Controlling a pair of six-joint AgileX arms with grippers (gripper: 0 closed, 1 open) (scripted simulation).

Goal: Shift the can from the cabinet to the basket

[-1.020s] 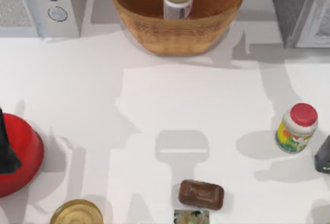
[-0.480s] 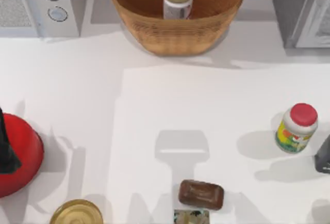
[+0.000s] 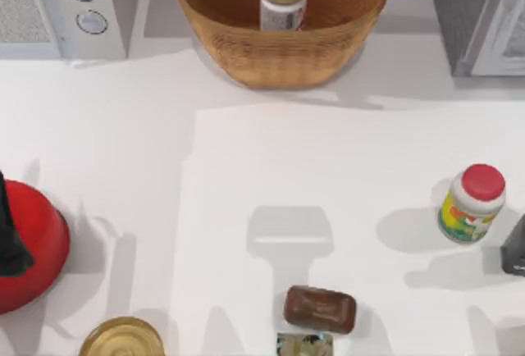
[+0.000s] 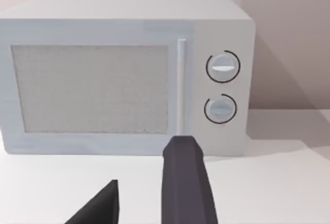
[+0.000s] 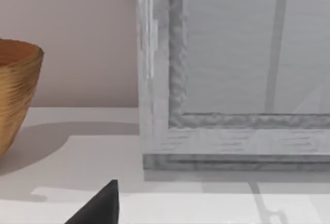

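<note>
At the top middle of the top view, the can (image 3: 283,3) is standing upright inside the basket (image 3: 279,59), its gold lid facing up, just as it was a second ago and half a second ago. The long shadows that lay beside the cabinet (image 3: 476,11) a second ago are gone, and the table (image 3: 246,159) below it is lying evenly lit. At the right edge, the dark tip of the right arm (image 3: 515,245) is sitting where it was, just below the bottle (image 3: 472,204). At the left edge, the left arm (image 3: 10,237) is hanging over the red bowl (image 3: 41,249), unmoved. In the left wrist view, the left gripper (image 4: 148,160) is pointing at the microwave (image 4: 103,79), its jaws apart and holding nothing. In the right wrist view, the right gripper (image 5: 103,206) is facing the cabinet's pale door with the basket's wall off to one side; whether it is open I cannot tell. Along the bottom edge of the top view, a tin (image 3: 123,340), a brown block (image 3: 320,308) and a small card (image 3: 304,344) are lying well apart from the basket. Nothing is standing between the basket and the cabinet.
</note>
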